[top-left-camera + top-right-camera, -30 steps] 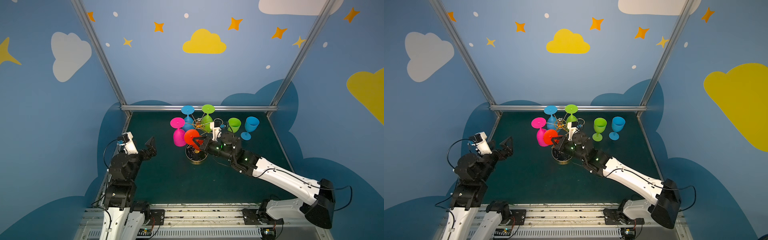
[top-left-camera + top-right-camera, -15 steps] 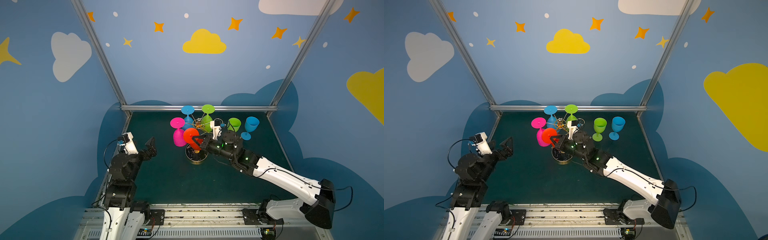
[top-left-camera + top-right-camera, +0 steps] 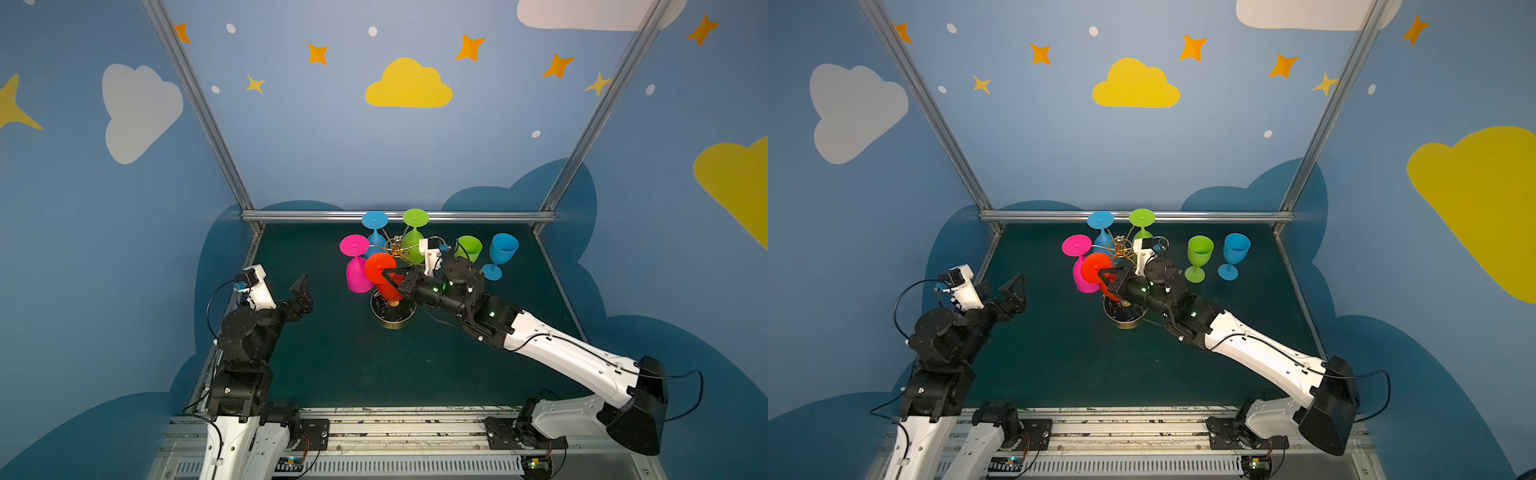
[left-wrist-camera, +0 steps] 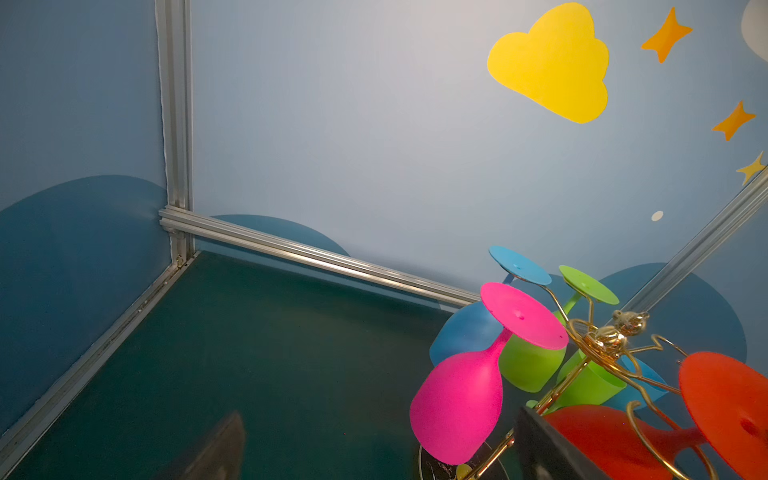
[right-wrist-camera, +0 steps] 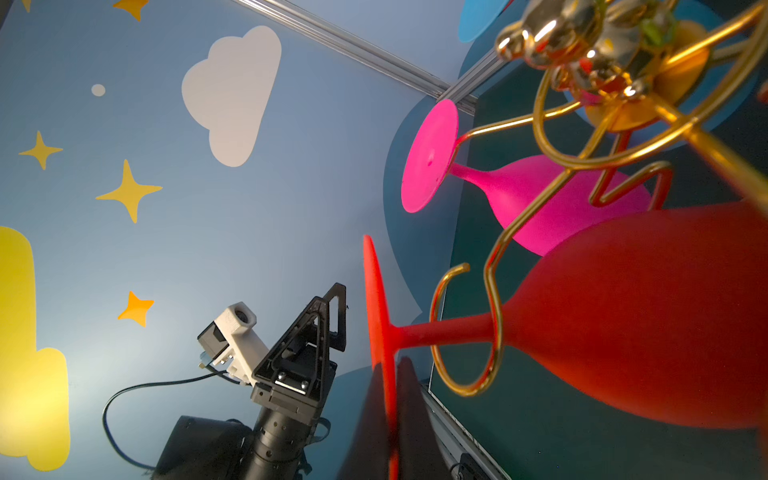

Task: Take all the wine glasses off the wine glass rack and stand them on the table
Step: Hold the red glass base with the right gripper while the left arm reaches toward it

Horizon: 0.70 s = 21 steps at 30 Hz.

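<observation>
Right claw (image 3: pixel 388 274): pinched shut on the thin rim of the red wine glass (image 5: pixel 623 316)'s foot disc, one finger on each face of it.
Red wine glass: foot up, bowl down and tilted, on the near side of the wine glass rack (image 3: pixel 395 248), its bowl hanging over the rack's round base (image 3: pixel 392 325). I judge it not off yet.
Gold loop (image 5: pixel 494 291): my wrist view shows the stem lying inside this wire curl, between foot and bowl.
Risk, snag: if I pull along the stem, the foot or the bowl will catch the wire. The rack looks light, so it could tip or drag. I must slide the stem out sideways through the loop's open mouth.
Risk, grip: I hold only a disc edge, and the bowl hangs well away from my fingers. It could pivot or slip out if I jerk.
Risk, post: the bowl is near the base and central post, so a swing may knock them.
Pink wine glass (image 3: pixel 357 278): hangs just left of mine, and a shaken rack or a wide sweep could bump it off its arm.
Far glasses: a hung blue glass (image 3: pixel 375 220) and a hung green glass (image 3: pixel 415 218) would sway with any jolt.
Standing glasses: a green goblet (image 3: pixel 1200 251) and a blue goblet (image 3: pixel 1236 249) stand right of the rack, near my forearm. Backing out carelessly could topple them.
Left claw (image 3: pixel 1000 286): spread wide and empty, well apart at the left, no help steadying the rack.
</observation>
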Motion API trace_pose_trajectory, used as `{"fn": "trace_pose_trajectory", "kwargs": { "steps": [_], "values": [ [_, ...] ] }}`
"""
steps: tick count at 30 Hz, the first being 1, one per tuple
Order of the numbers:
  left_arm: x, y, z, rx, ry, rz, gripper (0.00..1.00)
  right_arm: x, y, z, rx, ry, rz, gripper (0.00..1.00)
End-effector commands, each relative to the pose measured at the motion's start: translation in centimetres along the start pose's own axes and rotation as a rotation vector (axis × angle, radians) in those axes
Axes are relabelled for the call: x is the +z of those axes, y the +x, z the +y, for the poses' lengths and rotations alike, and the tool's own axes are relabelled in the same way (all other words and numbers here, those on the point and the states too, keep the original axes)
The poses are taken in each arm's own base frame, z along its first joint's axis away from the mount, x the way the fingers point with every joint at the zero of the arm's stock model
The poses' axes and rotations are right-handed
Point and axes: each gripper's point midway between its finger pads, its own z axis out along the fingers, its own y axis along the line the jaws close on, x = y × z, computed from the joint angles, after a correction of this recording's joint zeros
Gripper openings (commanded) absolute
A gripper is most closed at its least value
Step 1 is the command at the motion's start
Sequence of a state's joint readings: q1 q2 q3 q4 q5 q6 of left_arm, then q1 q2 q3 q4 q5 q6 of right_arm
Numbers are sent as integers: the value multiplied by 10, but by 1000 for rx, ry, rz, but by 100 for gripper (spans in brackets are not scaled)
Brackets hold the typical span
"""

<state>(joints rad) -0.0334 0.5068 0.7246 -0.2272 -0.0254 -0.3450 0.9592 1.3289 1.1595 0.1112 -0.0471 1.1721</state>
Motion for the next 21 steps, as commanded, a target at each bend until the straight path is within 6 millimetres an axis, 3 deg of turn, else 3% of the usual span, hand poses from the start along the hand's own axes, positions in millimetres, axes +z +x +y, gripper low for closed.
{"fn": "trace_pose_trajectory", "kwargs": {
  "steps": [1,21],
  "values": [
    [-2,-3,-2,1,10,-14,100,1,-16,27,9,-87,-42,0],
    [-4,-3,-3,3,11,-18,100,16,-20,28,75,-121,-29,0]
  ]
}}
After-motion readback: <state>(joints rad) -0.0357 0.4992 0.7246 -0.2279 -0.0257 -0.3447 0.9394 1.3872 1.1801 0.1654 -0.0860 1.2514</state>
